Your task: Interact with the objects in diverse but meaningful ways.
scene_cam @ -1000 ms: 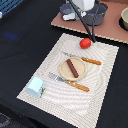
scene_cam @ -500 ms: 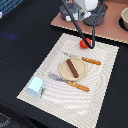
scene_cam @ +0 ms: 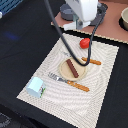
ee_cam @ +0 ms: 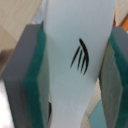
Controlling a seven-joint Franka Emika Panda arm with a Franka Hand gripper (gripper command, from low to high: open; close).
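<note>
Pincer: up at the far edge of the scene in the exterior view, the tips showing below the arm's white body there; the wrist view gives the close look, pincer point(ee_cam: 75, 70) clenched on a white oblong piece point(ee_cam: 77, 75), green-padded fingers point(ee_cam: 37, 85) pressing it from both sides.
White oblong piece: held level between the pads, a small black brush-stroke mark on its face (what the mark is, I cannot tell).
Red tomato point(scene_cam: 85, 43): sitting on the placemat point(scene_cam: 105, 85) near its far edge, just under the arm.
Dark brown stick point(scene_cam: 72, 68): lying diagonally across the round tan plate point(scene_cam: 63, 71) in the middle of the mat.
Small carton point(scene_cam: 35, 86): white with a blue-green tint, standing on the mat's near corner toward the exterior view's left, well apart from the plate.
Fork point(scene_cam: 67, 82): wooden handle, metal tines, lying just in front of the plate, on its near side.
Knife point(scene_cam: 91, 61): wooden handle showing beside the plate on the far side, between plate and tomato.
Table point(scene_cam: 20, 45): dark surface under the mat; a pinkish board point(scene_cam: 112, 31) lies beyond the mat.
Bowl point(scene_cam: 124, 18): at the exterior view's top right edge, cut off by the frame.
Cable point(scene_cam: 52, 22): black, looping down from the arm over the mat's far side.
</note>
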